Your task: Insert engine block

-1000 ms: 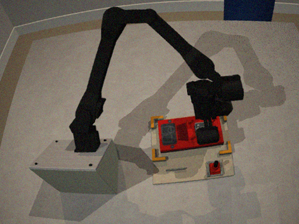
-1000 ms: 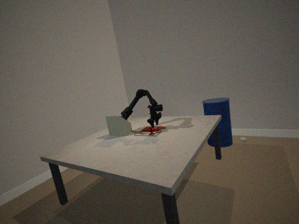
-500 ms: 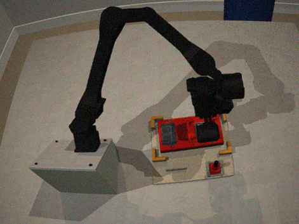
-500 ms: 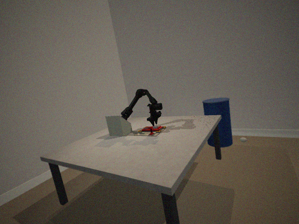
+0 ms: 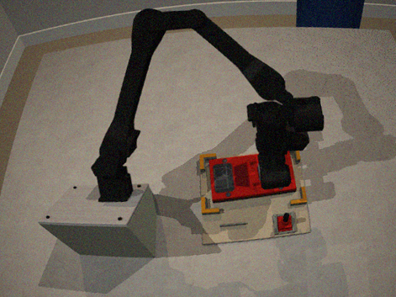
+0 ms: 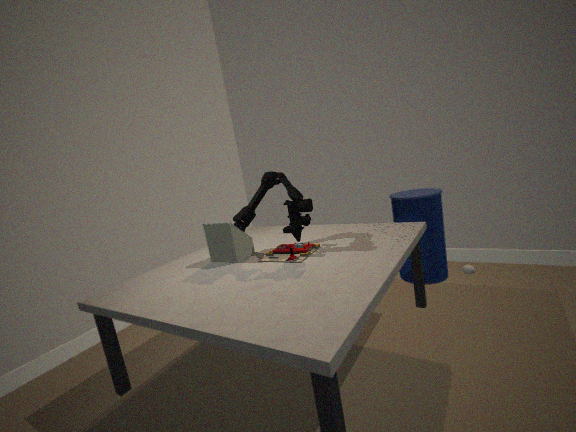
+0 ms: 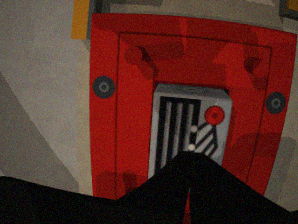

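The engine block (image 7: 172,135), grey with black stripes and a red cap, sits in the opening near one end of the red car body (image 5: 239,193) (image 6: 285,249) (image 7: 104,145). Its grey end face shows in the wrist view, so its top seems a little above the body surface; its exact depth cannot be told. The slot and the rib cannot be made out. My gripper (image 6: 298,239) (image 7: 189,161) is shut and empty, fingertips together above the block. It covers the block's near part in the wrist view and hides it in the top view.
The body lies on a beige board (image 5: 261,232) between yellow corner brackets (image 5: 212,211). A red piece with a black lever (image 5: 284,222) and a thin grey bar (image 5: 234,224) are at its front. The arm's box base (image 5: 114,241) (image 6: 222,244) stands left.
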Tool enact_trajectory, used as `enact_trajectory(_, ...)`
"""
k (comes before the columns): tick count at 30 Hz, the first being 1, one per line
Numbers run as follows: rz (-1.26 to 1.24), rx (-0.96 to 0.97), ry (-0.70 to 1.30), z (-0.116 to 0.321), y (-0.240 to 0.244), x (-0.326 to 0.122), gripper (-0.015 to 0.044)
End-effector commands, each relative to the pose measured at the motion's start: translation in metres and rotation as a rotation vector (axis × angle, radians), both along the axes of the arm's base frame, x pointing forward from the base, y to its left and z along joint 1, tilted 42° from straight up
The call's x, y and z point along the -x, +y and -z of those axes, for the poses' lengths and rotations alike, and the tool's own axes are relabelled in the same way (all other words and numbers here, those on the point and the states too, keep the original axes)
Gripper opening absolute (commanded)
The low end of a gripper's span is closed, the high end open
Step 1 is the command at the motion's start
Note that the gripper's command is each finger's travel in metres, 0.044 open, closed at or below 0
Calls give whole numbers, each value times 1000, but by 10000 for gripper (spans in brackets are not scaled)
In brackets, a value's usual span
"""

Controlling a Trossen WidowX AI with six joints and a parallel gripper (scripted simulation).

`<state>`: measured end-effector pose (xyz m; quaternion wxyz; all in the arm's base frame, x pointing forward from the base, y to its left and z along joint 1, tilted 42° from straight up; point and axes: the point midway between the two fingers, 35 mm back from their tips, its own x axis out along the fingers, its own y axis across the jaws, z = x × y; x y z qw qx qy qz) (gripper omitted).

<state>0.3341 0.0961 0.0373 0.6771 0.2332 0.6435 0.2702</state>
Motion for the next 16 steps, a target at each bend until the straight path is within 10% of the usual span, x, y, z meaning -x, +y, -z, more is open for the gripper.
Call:
enact_trajectory(1,-3,-2,-3,-1,0,0,0)
enact_trajectory(11,-3,-2,-3,-1,0,0,0)
enact_trajectory(16,-3,-2,-3,-1,0,0,131)
